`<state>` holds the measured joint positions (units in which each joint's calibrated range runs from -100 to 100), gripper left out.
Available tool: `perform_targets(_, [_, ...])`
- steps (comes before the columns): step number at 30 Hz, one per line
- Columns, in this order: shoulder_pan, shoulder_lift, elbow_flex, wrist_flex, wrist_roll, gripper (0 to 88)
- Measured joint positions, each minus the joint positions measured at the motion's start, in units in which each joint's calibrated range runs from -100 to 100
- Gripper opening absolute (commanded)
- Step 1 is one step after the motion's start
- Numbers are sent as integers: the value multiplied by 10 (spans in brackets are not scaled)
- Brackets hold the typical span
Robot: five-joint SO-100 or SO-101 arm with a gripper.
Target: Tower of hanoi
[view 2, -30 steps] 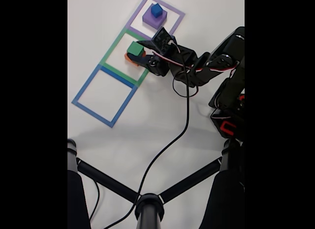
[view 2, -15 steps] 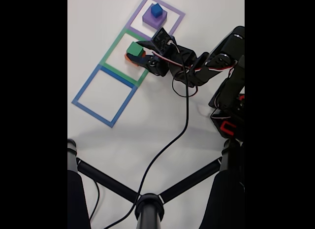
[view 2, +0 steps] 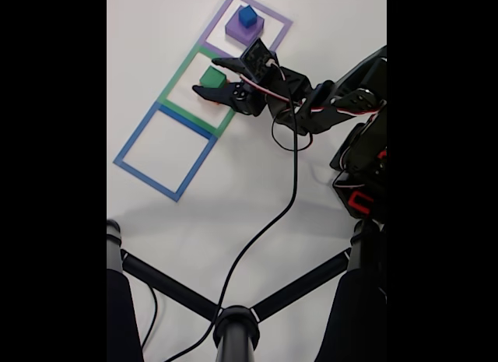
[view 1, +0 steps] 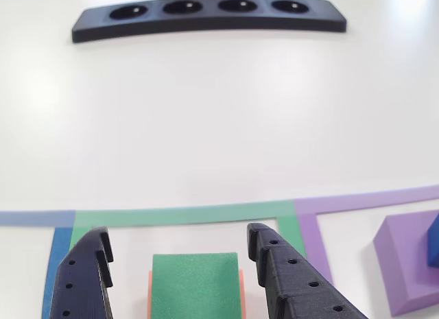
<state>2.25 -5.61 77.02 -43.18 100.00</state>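
A green block (view 1: 195, 288) sits on top of an orange block (view 1: 150, 295), inside the green tape square (view 1: 178, 215). My gripper (view 1: 178, 231) is open, one black finger on each side of the green block and a gap showing on both sides. In the fixed view the gripper (view 2: 208, 76) straddles the green block (view 2: 208, 75) in the middle square (view 2: 173, 88). A small blue block (view 2: 247, 16) rests on a wide purple block (view 2: 237, 31) in the purple square (view 2: 280, 23). The blue tape square (view 2: 128, 148) holds nothing.
A black strip with several round holes (view 1: 206, 17) lies far across the white table. In the fixed view a black cable (view 2: 288, 198) trails from the arm (view 2: 334, 105) toward black tripod legs (view 2: 233, 323) at the bottom.
The gripper has opened and let go of the green block, its fingers still on both sides of it. The orange block under the green one is now covered in the fixed view.
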Motion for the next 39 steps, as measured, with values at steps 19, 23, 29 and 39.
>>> perform_targets(19, [-5, -415, -312, 909, 0, 1])
perform_targets(23, [18, -425, -444, 1075, 0, 1])
perform_targets(29, [74, -426, -619, 1254, 0, 1])
perform_targets(39, [139, -442, -686, 1323, 0, 1])
